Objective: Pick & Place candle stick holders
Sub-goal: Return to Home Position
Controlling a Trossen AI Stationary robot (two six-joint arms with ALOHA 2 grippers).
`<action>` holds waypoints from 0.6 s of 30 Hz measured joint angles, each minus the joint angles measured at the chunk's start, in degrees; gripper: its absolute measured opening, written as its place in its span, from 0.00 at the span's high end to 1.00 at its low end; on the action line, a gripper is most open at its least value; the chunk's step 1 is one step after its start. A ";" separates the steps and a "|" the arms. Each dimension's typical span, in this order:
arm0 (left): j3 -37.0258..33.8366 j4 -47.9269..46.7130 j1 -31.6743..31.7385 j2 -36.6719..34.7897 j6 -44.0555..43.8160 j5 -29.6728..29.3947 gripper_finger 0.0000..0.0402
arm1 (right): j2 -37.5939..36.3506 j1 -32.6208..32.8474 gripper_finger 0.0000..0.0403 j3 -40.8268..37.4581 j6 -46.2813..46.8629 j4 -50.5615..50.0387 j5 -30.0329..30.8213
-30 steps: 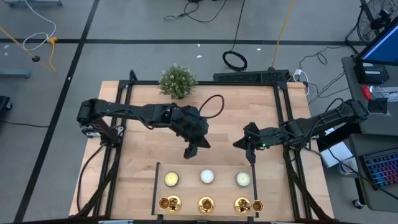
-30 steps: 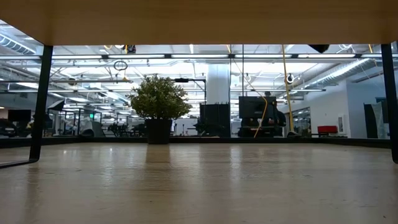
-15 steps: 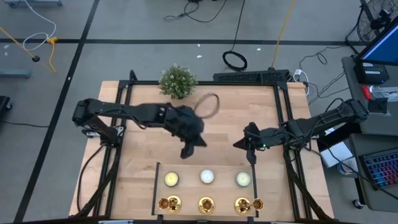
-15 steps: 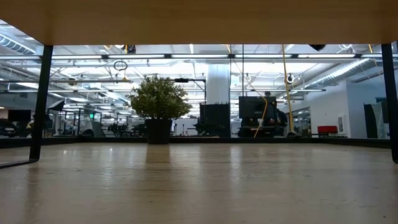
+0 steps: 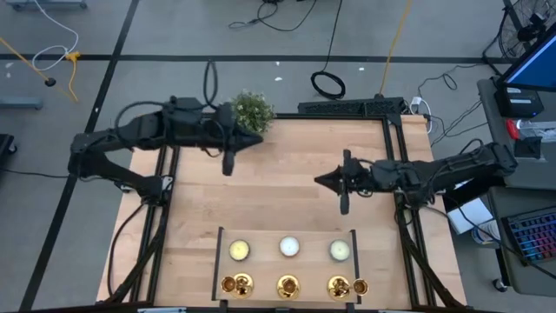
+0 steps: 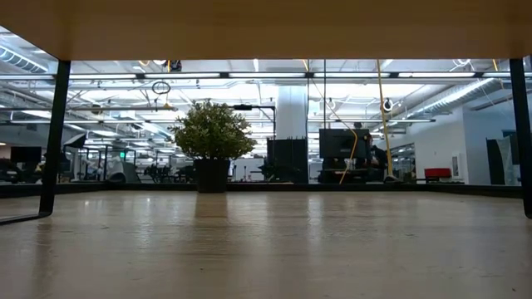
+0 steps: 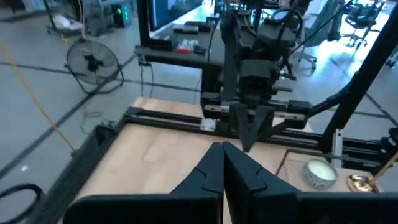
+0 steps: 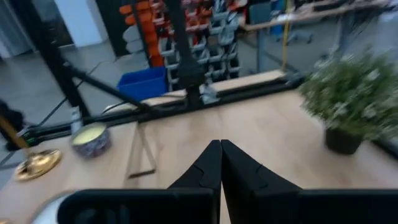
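Three gold candlestick holders (image 5: 236,283) (image 5: 287,284) (image 5: 339,284) stand on their round bases in a row at the table's near edge, inside a black frame (image 5: 216,261). The small gold piece (image 5: 360,286) beside the right one's base is its top. One holder also shows in the left wrist view (image 7: 360,182) and in the right wrist view (image 8: 37,163). My left gripper (image 5: 259,142) is shut and empty, raised at the far left beside the plant, pointing right. My right gripper (image 5: 318,180) is shut and empty, raised over the table's right half, pointing left.
A bushy potted plant (image 5: 249,111) stands at the far edge, close to my left gripper. Three white candles in bowls (image 5: 240,250) (image 5: 289,247) (image 5: 339,250) sit just beyond the holders. Bare wood lies between the two grippers and the frame.
My left gripper has drawn back from the table's middle toward the far left, ending beside the plant, and has turned to point level to the right. My right gripper has gone a little toward the far edge and the left. The holders have not moved.
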 joint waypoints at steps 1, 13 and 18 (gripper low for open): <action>0.00 -0.46 0.81 -0.45 0.86 0.56 1.00 | -0.01 -0.98 1.00 0.00 -0.86 0.58 -0.11; -0.02 -5.00 17.92 -0.02 6.24 17.06 1.00 | 0.02 -21.93 1.00 0.00 -0.07 2.99 -19.68; -0.02 -2.48 24.48 1.77 4.94 24.49 1.00 | 0.02 -28.86 1.00 0.00 0.36 2.97 -25.51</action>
